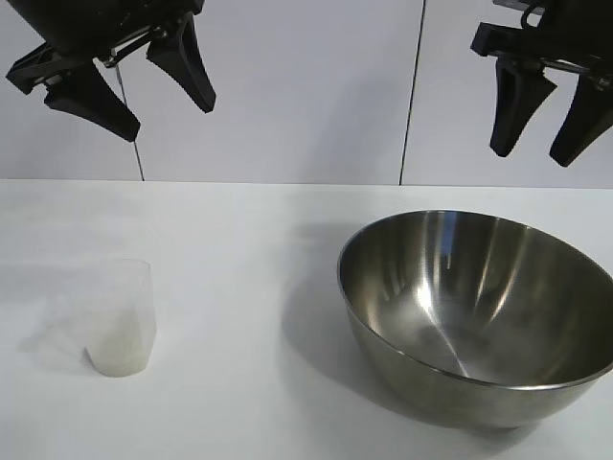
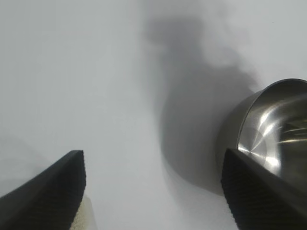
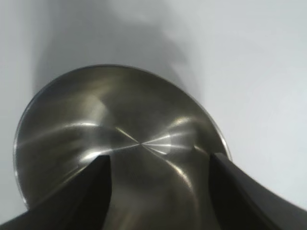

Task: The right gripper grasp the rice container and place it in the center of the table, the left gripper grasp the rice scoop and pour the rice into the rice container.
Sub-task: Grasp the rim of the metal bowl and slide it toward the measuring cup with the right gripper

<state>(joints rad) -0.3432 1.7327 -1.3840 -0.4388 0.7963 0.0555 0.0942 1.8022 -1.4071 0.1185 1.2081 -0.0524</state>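
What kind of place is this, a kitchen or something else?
Probably a robot test bench, not a kitchen: a bare white tabletop, two black claws overhead, and only a shiny steel mixing bowl and a frosted plastic cup.

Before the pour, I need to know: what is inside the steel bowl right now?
The steel bowl looks empty: only bare shiny metal shows. The right pincer's fingers cover part of its near wall in the wrist view.

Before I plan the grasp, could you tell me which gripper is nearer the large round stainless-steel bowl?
Right. The right gripper hangs above the large round stainless-steel bowl's rim; the left gripper is across the table, above the cup.
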